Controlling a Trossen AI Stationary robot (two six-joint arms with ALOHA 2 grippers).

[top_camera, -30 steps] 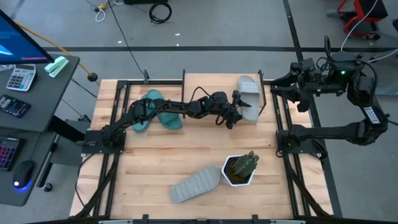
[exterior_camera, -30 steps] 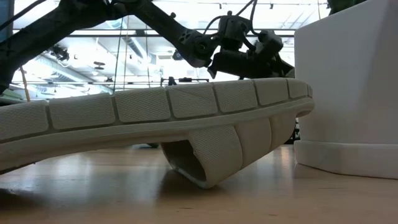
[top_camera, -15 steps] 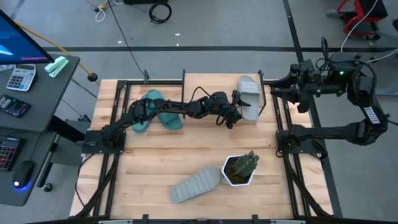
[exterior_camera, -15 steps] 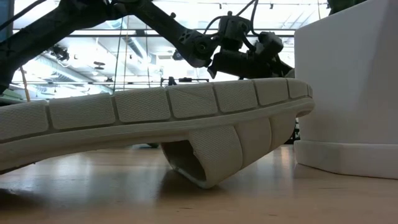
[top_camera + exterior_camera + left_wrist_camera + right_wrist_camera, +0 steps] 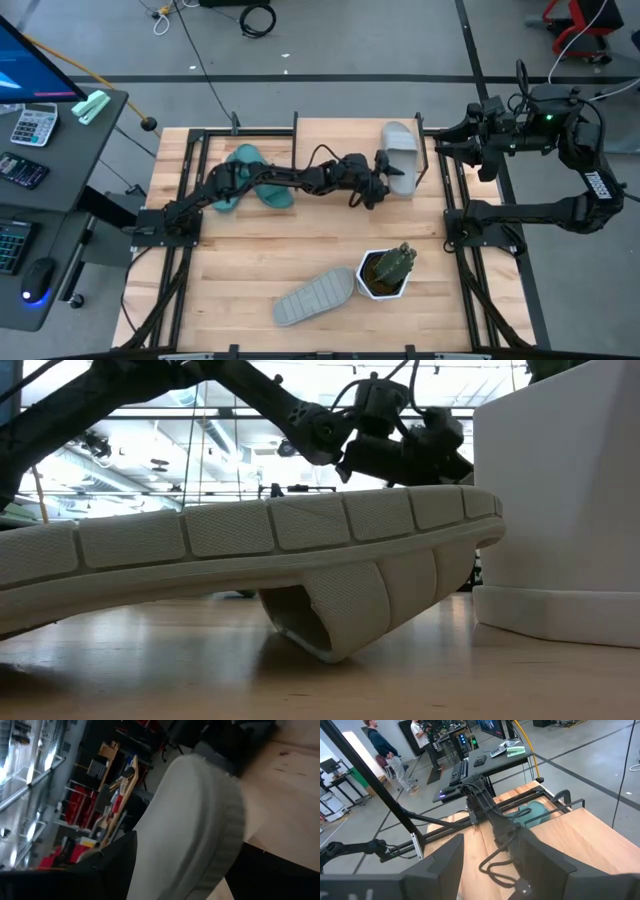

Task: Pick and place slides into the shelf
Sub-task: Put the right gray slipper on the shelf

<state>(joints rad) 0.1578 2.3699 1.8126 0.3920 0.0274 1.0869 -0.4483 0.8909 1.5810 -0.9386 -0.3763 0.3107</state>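
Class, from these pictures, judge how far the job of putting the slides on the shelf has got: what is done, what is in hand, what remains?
Done: the two teal slides lie at the table's far edge; the shelf itself is hard to make out there. In hand: the left gripper is at the grey slide near the far edge. Left: the second grey slide lies sole-up beside the potted plant. The right gripper waits off the table's right side.

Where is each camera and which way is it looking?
High: above the slatted wooden table, looking straight down; both arms show.
Low: at tabletop height, looking across; sole-up light grey slide, left arm above.
Left wrist: on left arm, facing the far light grey slide.
Right wrist: beside table, looking across; right pincer shows.
Shared: high and low see the sole-up slide.
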